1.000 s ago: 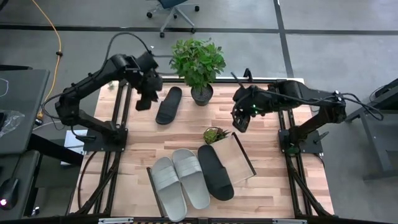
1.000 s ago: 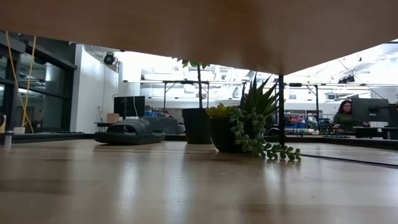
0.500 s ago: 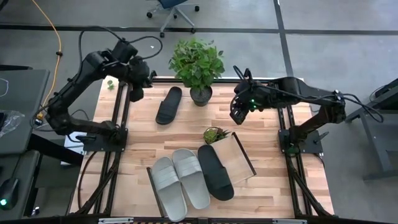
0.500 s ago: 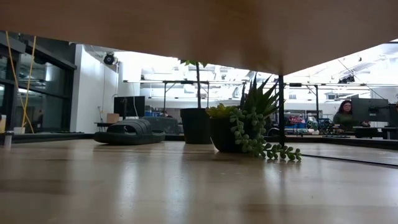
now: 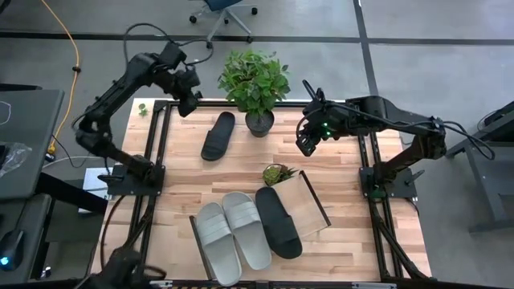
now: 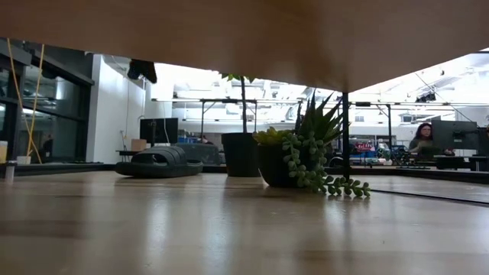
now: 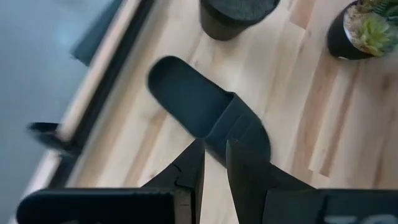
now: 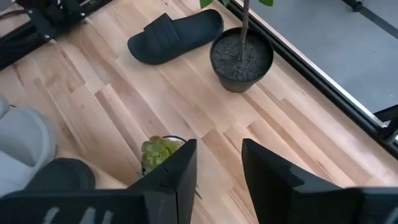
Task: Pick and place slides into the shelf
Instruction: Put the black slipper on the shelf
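Overhead, two grey slides [image 5: 233,233] and one black [image 5: 278,221] are sitting on the shelf [image 5: 312,205]; only the left gripper [image 7: 214,163], nearly clenched and empty, is showing the loose black slide [image 7: 208,118] directly beneath its fingertips.

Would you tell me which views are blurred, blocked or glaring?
Low view: a blurred wooden edge blocks the top, and the bright room behind silhouettes the black slide. Left wrist view: motion-blurred around the slide. High view: evenly lit, sharp.
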You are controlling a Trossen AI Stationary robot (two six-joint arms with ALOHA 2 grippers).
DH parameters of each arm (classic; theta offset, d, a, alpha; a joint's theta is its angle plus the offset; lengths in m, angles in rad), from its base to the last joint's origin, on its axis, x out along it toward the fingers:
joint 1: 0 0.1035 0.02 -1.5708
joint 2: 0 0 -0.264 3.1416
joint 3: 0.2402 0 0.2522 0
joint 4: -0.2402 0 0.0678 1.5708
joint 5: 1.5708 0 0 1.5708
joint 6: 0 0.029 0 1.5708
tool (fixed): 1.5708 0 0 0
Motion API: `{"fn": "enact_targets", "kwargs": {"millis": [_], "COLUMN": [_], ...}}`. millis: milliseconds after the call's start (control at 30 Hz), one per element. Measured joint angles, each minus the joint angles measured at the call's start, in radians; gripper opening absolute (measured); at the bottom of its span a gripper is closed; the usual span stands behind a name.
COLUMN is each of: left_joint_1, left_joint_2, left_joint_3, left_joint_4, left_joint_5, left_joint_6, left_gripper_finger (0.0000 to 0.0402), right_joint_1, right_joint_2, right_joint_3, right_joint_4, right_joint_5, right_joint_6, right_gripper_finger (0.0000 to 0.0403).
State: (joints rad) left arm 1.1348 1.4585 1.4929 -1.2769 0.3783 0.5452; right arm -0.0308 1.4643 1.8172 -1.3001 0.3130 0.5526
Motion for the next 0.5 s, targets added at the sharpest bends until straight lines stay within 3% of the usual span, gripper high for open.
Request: {"fn": "enact_targets", "kwargs": {"millis": [133, 500], "left_joint_1": [-0.002, -0.003], "left_joint_2": [0.090, 0.249], "left_joint_3": [0.000, 0.000], "left_joint_4": [-0.003, -0.036], "left_joint_5": [0.041, -0.022], "left_joint_6": [0.001, 0.077], "left_gripper_finger": [0.0058, 0.0058], "right_joint_1": [0.022, 0.099], "right_joint_2": [0.000, 0.000], "right_joint_3": [0.000, 0.000], "right_joint_4": [0.004, 0.004], "right_joint_5": [-0.001, 0.048], "right_joint_6": [0.025, 0.076], "right_gripper_finger": [0.0119, 0.0119]}}
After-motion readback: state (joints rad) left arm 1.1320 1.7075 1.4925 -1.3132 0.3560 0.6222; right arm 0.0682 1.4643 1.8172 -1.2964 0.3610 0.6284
